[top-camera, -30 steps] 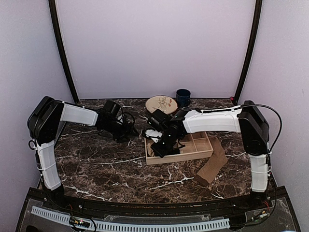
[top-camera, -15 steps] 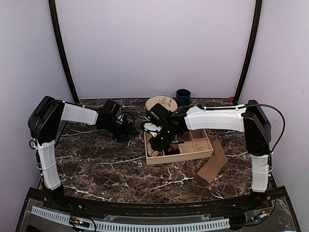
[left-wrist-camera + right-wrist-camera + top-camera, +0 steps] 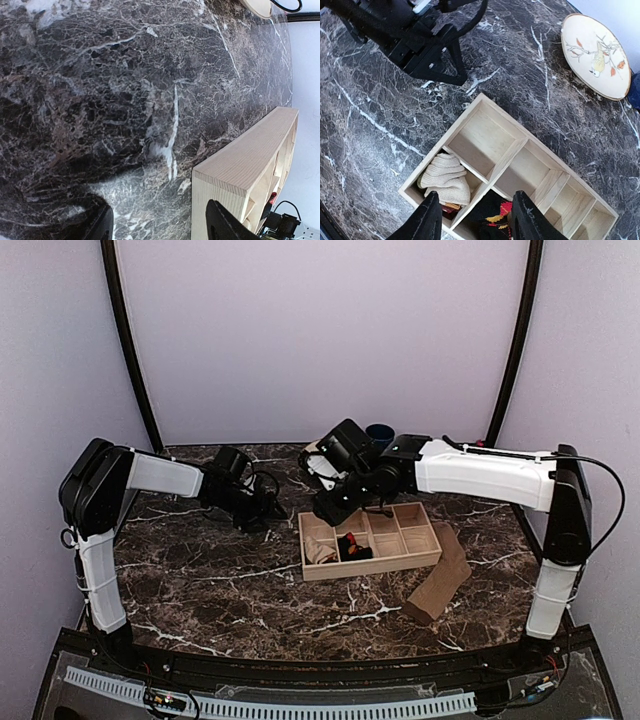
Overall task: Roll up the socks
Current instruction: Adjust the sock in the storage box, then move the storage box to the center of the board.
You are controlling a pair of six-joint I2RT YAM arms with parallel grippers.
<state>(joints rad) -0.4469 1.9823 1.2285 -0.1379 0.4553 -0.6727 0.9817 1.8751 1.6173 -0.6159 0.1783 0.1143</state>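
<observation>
My right gripper (image 3: 476, 196) hangs above the wooden tray (image 3: 480, 140), its fingers (image 3: 427, 220) spread wide, with nothing between them and touching nothing. Straight beneath it, in the compartment between the fingertips, lies the black argyle sock (image 3: 492, 219), bunched up. In the neighbouring compartment, just off one fingertip, sits the beige sock (image 3: 445, 180), folded into a bundle. The two compartments just beyond those show bare wood, and thin dividers stand upright between them all, below my fingertips. The tan sock (image 3: 440, 580) lies flat on the marble table (image 3: 200, 580), outside the tray at the end nearer my right arm's base and well apart from either gripper. Beyond the right gripper the plate (image 3: 595, 55) and the cup (image 3: 380, 432) sit close to the back wall (image 3: 320, 340), so room is short that way. My left gripper (image 3: 160, 215) is low over the marble, fingers (image 3: 225, 225) apart and holding nothing, with the tray's corner just beside one finger. On its other side, and towards the near edge, the marble runs open.
</observation>
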